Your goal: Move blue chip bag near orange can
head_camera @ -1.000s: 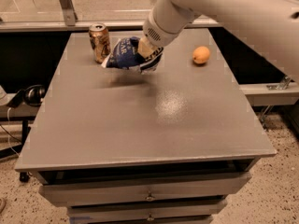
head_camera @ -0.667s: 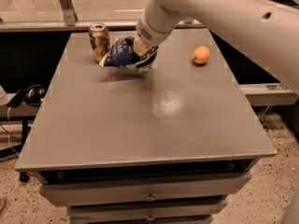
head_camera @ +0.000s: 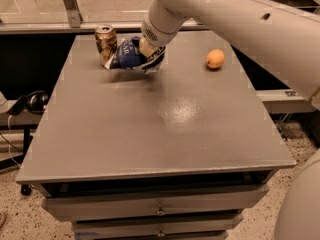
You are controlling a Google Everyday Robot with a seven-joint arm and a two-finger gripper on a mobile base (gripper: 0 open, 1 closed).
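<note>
The blue chip bag [head_camera: 128, 56] is crumpled in my gripper [head_camera: 148, 53], which is opening at its right end at the far left of the grey table [head_camera: 165, 134]. The bag hangs just above the surface, with its shadow under it. Its left edge is right beside the orange can [head_camera: 106, 44], which stands upright near the table's far left edge; I cannot tell if they touch. My white arm comes in from the upper right.
A small round orange fruit [head_camera: 215, 59] lies at the far right of the table. Drawers [head_camera: 160, 211] sit under the front edge. Black headphones [head_camera: 30, 102] lie on a low shelf to the left. A metal rail runs behind the table.
My gripper has carried the blue chip bag a little to the left, closer to the orange can. The can and the fruit have not moved.
</note>
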